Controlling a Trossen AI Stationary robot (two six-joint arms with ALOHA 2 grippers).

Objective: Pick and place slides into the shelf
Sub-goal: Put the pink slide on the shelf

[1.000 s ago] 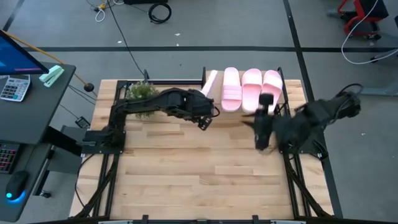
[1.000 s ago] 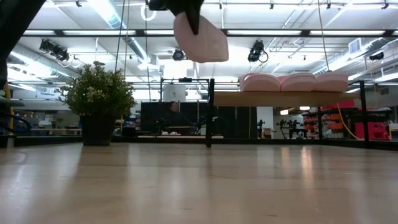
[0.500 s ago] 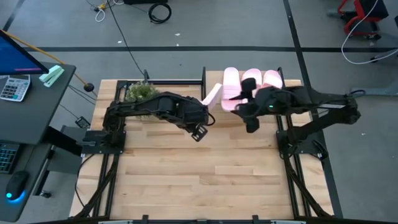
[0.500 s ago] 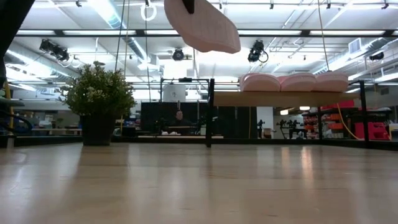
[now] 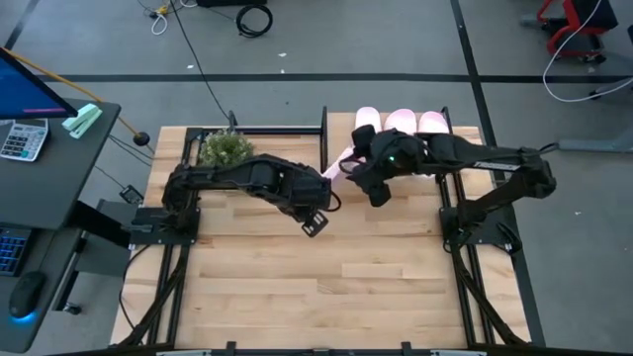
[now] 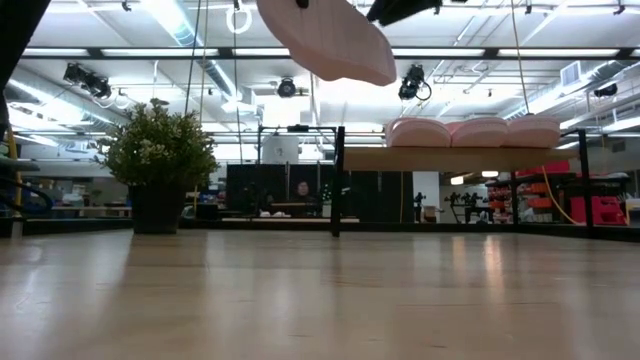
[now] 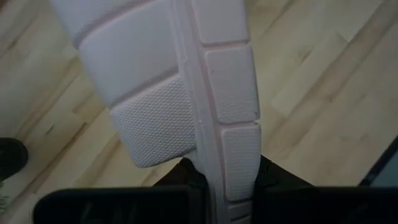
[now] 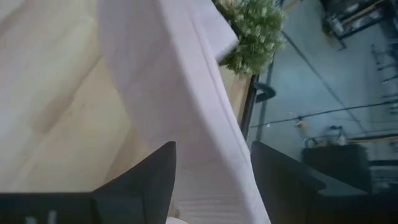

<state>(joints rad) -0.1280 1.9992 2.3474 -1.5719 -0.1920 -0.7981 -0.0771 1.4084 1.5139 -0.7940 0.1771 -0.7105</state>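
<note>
pink slide (image 7: 186, 93) clamped in left gripper (image 7: 221, 180)

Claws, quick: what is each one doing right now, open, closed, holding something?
Left claw: closed on a pink slide, held in the air.
Right claw: open, its fingers on either side of that same slide.

In the high view, the light-wood shelf board with thin black uprights (image 5: 435, 133) sits at the upper right of the plank tabletop (image 5: 316, 267). Three pale pink foam slide sandals (image 5: 401, 120) lie side by side on it. A fourth pale pink foam slide (image 5: 336, 164) hangs just left of the shelf, between the left gripper (image 5: 321, 193) and the right gripper (image 5: 358, 166). The small potted green plant (image 5: 222, 146) stands at the upper left of the tabletop.
</note>
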